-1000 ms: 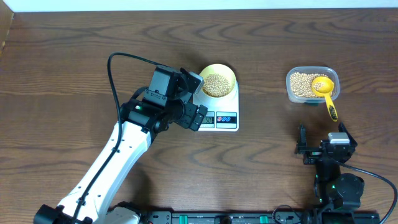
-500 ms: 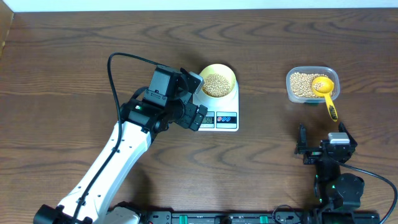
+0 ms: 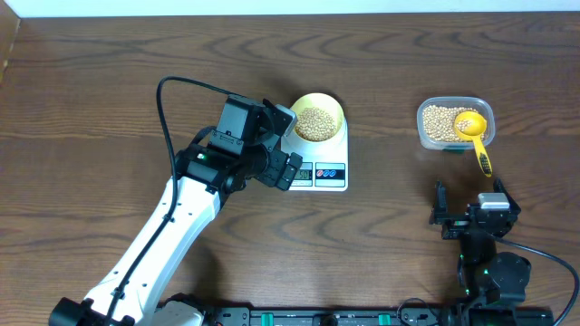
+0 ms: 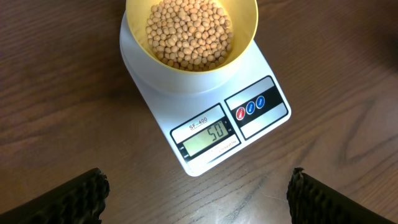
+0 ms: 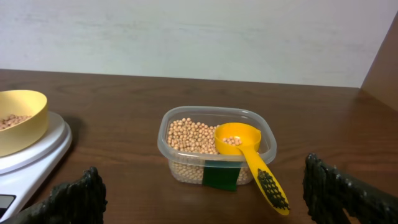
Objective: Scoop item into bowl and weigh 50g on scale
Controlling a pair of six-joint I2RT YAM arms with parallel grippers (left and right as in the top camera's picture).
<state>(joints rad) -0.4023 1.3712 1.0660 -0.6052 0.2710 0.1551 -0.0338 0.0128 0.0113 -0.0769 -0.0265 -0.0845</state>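
We have the bowl (image 4: 244, 34) sitting on the scale (image 4: 264, 109), well filled with beans (image 4: 189, 31), and the display (image 4: 208, 137) reads fifty, so we judge the weighing done. Our left gripper (image 4: 198, 183) hovers just beside the scale, jaws spread wide with nothing between them. The right gripper (image 5: 200, 193), equally spread and empty, sits well above the table (image 3: 109, 91), apart from the clear tub (image 5: 214, 111) where the yellow scoop (image 5: 249, 149) lies with a few beans in its cup. The risk now is mostly ours: a careless retreat of the left arm could clip scale or bowl, shifting the reading or spilling beans. Another scoopful would overshoot.
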